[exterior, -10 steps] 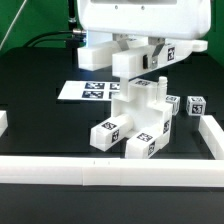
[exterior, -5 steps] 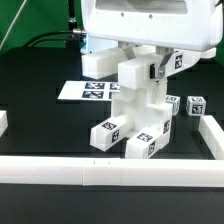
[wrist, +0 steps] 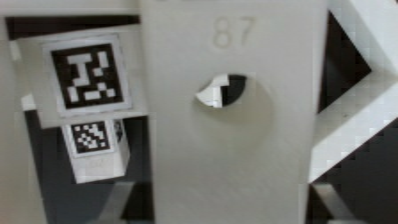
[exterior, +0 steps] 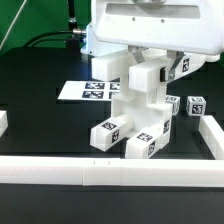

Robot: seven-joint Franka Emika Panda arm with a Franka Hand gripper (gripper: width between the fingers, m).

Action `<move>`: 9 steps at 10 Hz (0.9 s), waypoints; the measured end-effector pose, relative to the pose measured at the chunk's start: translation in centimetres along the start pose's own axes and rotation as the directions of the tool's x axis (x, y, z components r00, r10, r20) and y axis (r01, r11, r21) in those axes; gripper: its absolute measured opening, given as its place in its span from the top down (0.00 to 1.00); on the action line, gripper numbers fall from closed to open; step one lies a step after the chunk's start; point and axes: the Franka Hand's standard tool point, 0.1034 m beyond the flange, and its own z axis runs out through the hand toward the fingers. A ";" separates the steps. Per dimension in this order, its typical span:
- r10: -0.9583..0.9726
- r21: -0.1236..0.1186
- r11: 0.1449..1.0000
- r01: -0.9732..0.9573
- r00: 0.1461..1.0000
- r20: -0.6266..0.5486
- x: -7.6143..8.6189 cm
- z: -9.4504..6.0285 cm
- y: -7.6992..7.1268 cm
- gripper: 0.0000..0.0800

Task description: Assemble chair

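My gripper [exterior: 143, 62] hangs from the big white hand at the top of the exterior view. It is shut on a blocky white chair part [exterior: 146, 78] and holds it just above the partly built chair [exterior: 135, 122]. In the wrist view this held part [wrist: 231, 150] fills the middle, with a round hole and the number 87. My gripper [wrist: 222, 205] has a finger on each side of it. Tagged chair pieces [wrist: 89, 75] and a corner of the white border rails show behind. Two small tagged cubes [exterior: 196, 103] lie at the exterior view's right.
The marker board [exterior: 88, 90] lies flat behind the chair toward the exterior view's left. Low white border rails run along the front [exterior: 100, 172], the right [exterior: 212, 135] and the left [exterior: 3, 122]. A black cable lies at the back left.
The hand with the held part has moved down and toward the exterior view's right, closer over the partly built chair. The chair and cubes have not moved.
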 end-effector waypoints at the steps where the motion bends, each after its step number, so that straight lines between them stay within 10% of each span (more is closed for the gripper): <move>1: -0.001 0.000 1.000 0.001 1.000 0.000 0.0 0.0 0.0 0.64; 9: -0.013 0.012 1.000 0.013 1.000 -0.017 -0.2 0.0 0.5 0.64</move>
